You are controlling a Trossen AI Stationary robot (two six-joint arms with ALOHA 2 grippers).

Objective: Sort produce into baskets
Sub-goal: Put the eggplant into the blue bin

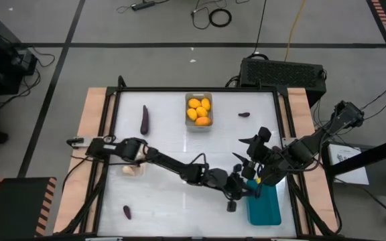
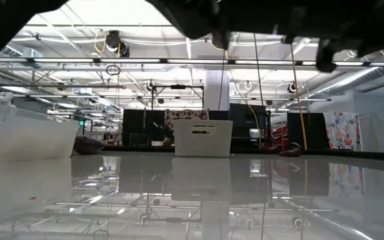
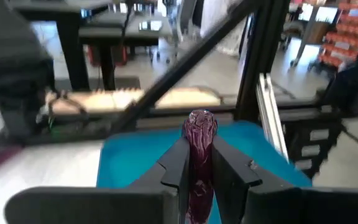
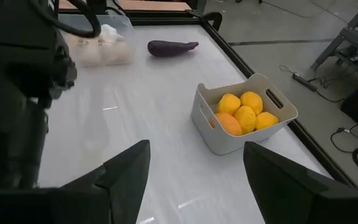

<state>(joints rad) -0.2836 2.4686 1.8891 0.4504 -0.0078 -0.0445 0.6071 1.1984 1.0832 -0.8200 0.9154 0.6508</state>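
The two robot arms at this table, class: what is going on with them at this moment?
The left gripper is shut on a dark purple eggplant piece, holding it over the teal-blue rectangular bin. The right gripper hangs open close by, holding nothing. The grey bin holds the yellow-orange fruits. Four more purple pieces lie loose on the white table.
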